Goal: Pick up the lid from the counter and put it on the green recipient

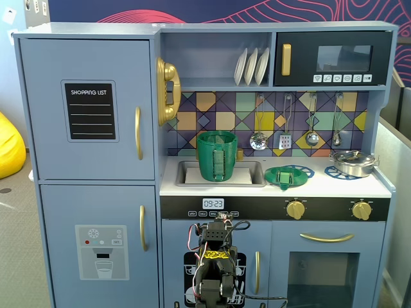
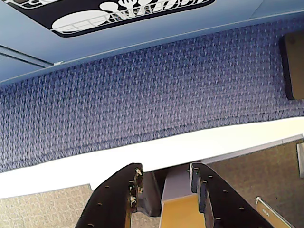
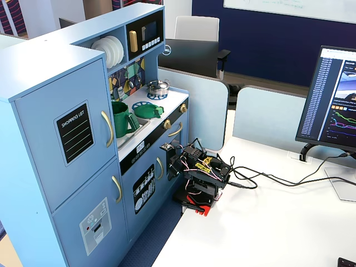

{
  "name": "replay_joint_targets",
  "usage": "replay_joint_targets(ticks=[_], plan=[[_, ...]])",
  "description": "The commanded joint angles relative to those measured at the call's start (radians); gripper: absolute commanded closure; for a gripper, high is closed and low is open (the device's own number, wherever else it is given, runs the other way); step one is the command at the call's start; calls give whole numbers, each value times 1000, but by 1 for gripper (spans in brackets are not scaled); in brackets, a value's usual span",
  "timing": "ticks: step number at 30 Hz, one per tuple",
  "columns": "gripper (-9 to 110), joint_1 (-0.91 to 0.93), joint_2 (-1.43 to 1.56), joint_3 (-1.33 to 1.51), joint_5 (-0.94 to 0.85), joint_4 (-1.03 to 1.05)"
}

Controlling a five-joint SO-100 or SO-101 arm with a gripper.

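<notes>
The green lid lies slightly tilted on the left blue burner ring of the toy kitchen counter; it also shows in the other fixed view. The tall dark-green pot stands upright in the sink, left of the lid, ribbed handle facing front; it also shows in the other fixed view. My arm is folded low in front of the kitchen, well below the counter. My gripper is open and empty, pointing down past the white desk edge at the blue carpet. It shows in both fixed views.
A shiny steel pot with its lid sits on the right burner. Ladles and a spatula hang on the backsplash above the counter. The arm's base stands on a white desk with cables and a monitor at the right.
</notes>
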Motion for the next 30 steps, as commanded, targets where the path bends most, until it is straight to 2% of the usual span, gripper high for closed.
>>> replay_joint_targets(ticks=[1,13,16,19,23,26,30], plan=[[101,15,-6,-3,-34,186],[101,31,-6,-15,5,140],[101,150,-49,-156,-12,55],[101,279,-170,-442,-61,-20],[101,433,-314,-706,-183,-285],[101,480,-385,-781,-209,-551],[81,529,-451,-778,-187,-839]])
